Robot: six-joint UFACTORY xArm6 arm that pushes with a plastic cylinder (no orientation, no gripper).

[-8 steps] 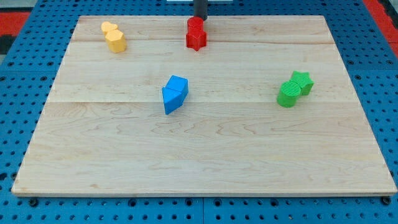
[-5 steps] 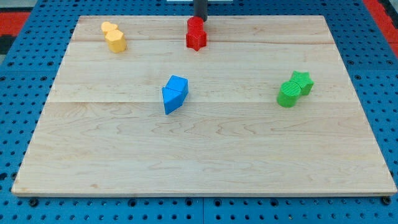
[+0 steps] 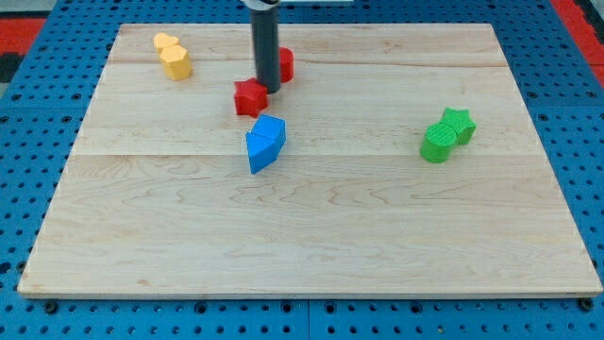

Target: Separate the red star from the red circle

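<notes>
The red star [image 3: 250,96] lies on the wooden board [image 3: 311,227] near the top middle, just above the blue blocks. The red circle [image 3: 283,63] sits up and to the right of it, partly hidden behind my rod. My tip [image 3: 267,89] stands between the two red blocks, touching or nearly touching the star's upper right side. A small gap shows between the star and the circle.
Two blue blocks [image 3: 265,142] lie joined just below the star. Two yellow blocks [image 3: 174,56] sit at the top left. A green circle [image 3: 436,144] and green star [image 3: 459,124] touch at the right.
My rod has come down from the top edge into the red pair. The red star has slid down and left, away from the red circle, which shifted down and slightly left.
</notes>
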